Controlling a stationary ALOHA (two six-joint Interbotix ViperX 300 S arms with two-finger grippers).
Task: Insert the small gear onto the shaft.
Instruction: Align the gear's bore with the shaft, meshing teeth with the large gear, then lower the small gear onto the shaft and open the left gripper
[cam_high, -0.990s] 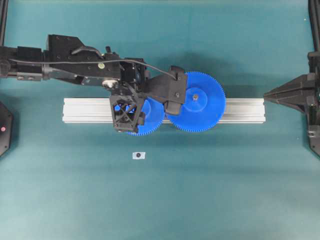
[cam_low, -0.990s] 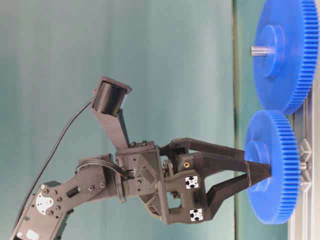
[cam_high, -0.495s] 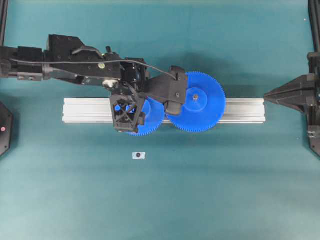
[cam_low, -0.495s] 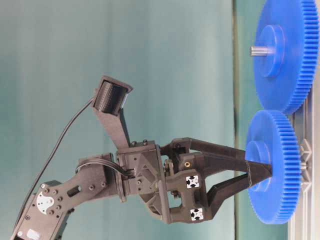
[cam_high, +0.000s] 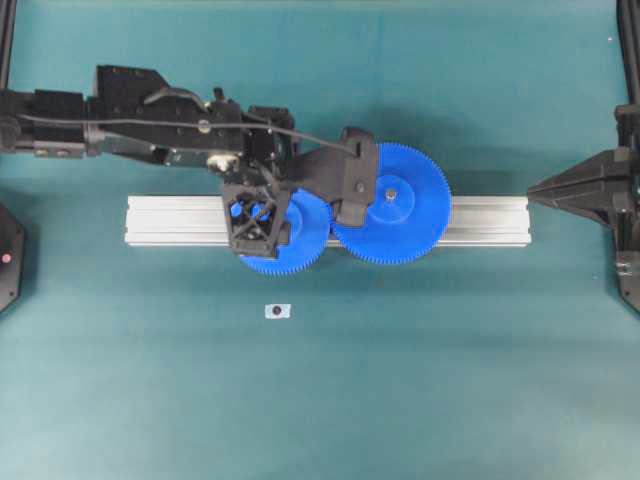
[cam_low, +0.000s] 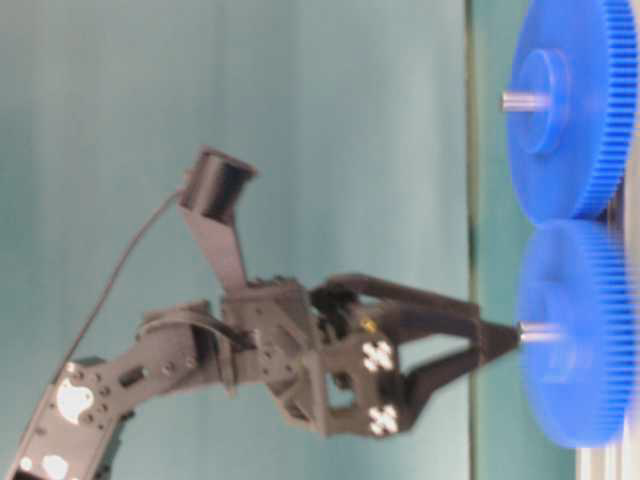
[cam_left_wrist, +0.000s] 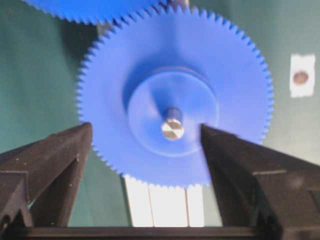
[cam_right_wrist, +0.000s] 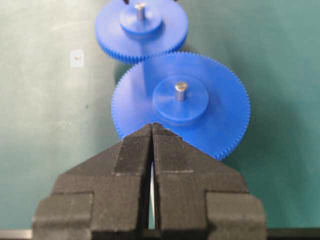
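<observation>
A small gear (cam_high: 300, 232), blue with fine teeth, sits on a metal shaft (cam_left_wrist: 172, 128) whose silver tip pokes through the raised hub. It rests on a long aluminium rail (cam_high: 480, 221) lying left to right across a teal table (cam_high: 400, 380). Just right of it on the same rail stands a larger blue gear (cam_high: 405, 215) on its own shaft, their toothed rims meeting.

The overhead view hides most of the small gear under the left gripper (cam_high: 256, 222) and its arm. The left wrist view shows what that view cannot: the two black fingers (cam_left_wrist: 55, 155) stand spread either side of the hub with clear gaps, touching nothing. The table-level view, blurred, shows the fingertips a little away from the gear face.

The right gripper (cam_right_wrist: 152, 131) rests at the table's right edge, well apart from the rail, its pads pressed together and empty; its camera looks along both gears.

A small white tag (cam_high: 277, 311) with a dark dot lies on the table near the small gear.
</observation>
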